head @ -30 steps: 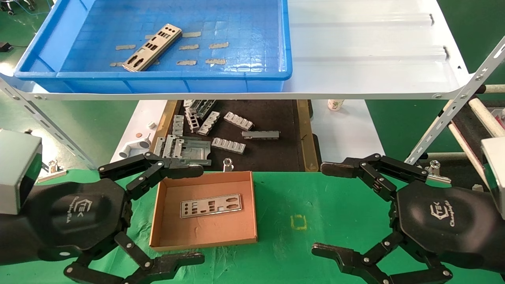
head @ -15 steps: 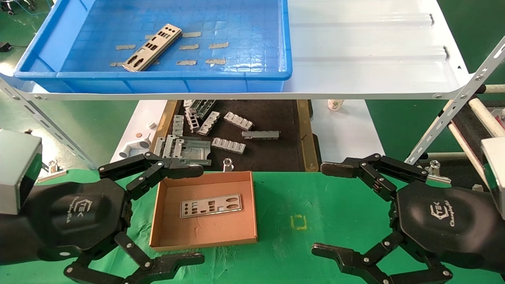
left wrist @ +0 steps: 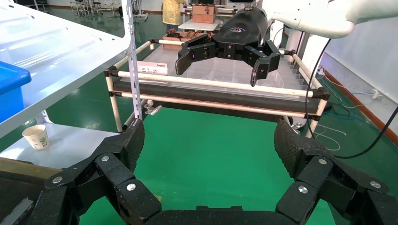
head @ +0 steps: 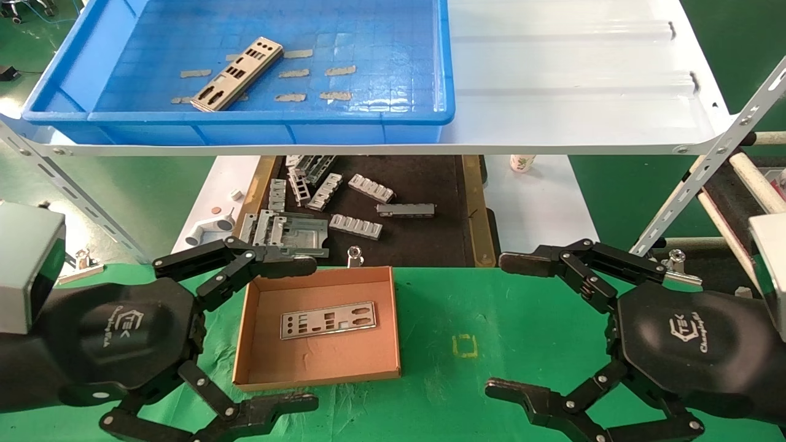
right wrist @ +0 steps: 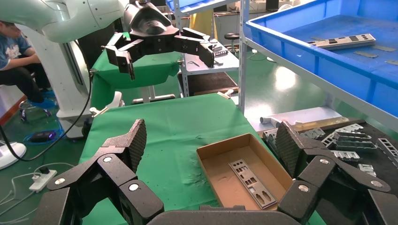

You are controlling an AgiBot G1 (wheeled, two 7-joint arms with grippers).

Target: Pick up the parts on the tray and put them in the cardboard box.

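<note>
One silver punched plate (head: 237,73) lies in the left part of the blue tray (head: 393,120) on the white shelf; the right wrist view shows this plate (right wrist: 346,41) too. A second plate (head: 328,320) lies flat in the cardboard box (head: 319,383) on the green cloth, also seen as plate (right wrist: 251,181) in box (right wrist: 224,147). My left gripper (head: 307,334) hangs open just left of the box, nothing between its fingers. My right gripper (head: 506,325) hangs open well right of the box, also holding nothing.
Below the shelf a black mat (head: 430,245) with wood-coloured edges holds several grey slotted brackets (head: 356,226). A paper cup (head: 522,162) stands on the white surface behind. A slanted shelf strut (head: 706,172) and a rack of white rods (head: 749,178) stand at the right.
</note>
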